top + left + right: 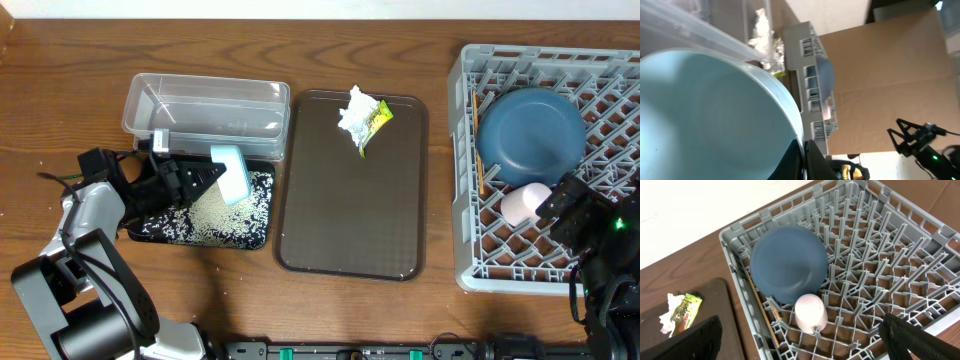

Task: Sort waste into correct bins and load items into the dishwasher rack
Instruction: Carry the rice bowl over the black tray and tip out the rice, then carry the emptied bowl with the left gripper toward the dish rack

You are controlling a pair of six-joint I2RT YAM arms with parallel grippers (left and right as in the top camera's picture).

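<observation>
Only overhead, rice (215, 215) in black container (150, 228), left wrist, pale green bowl (705, 115)

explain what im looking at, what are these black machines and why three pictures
Two robot arms work at a table. One picture looks down from above; the other two come from cameras on each wrist. The left gripper holds a pale green bowl tilted over the black container, where rice-like grains lie; a clear tub sits behind. The brown tray carries a tissue and a snack wrapper. The grey rack holds a blue dish, a pink cup and chopsticks; the open right gripper hovers above it.
</observation>
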